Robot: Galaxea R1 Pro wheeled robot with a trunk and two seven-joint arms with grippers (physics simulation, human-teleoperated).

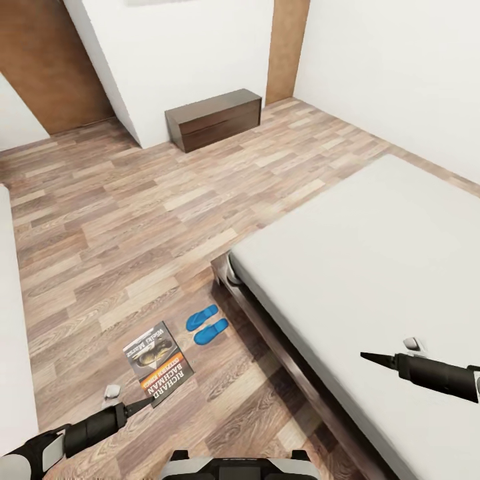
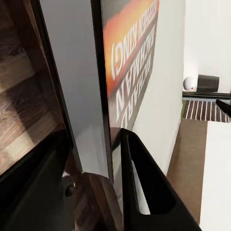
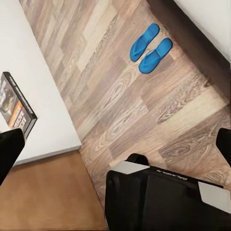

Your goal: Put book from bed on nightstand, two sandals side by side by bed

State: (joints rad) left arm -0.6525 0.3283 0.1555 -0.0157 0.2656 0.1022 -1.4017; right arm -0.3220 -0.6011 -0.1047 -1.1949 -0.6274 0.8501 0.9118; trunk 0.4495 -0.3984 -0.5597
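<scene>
- The left gripper [image 1: 142, 405] is clamping the book [image 1: 158, 361] by its lower edge (cover facing up), holding it above the floor [image 1: 120, 220].
- The right gripper [image 1: 375, 360] is hovering over the bed [image 1: 360, 267]; how far open it is I cannot tell.
- The sandals [image 1: 206, 324] are lying side by side near the bed's corner.

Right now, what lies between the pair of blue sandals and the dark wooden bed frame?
Nothing: only bare wood-plank floor separates the two flat blue sandals from the dark brown wooden bed frame. The head view and right wrist view both show that strip.
</scene>
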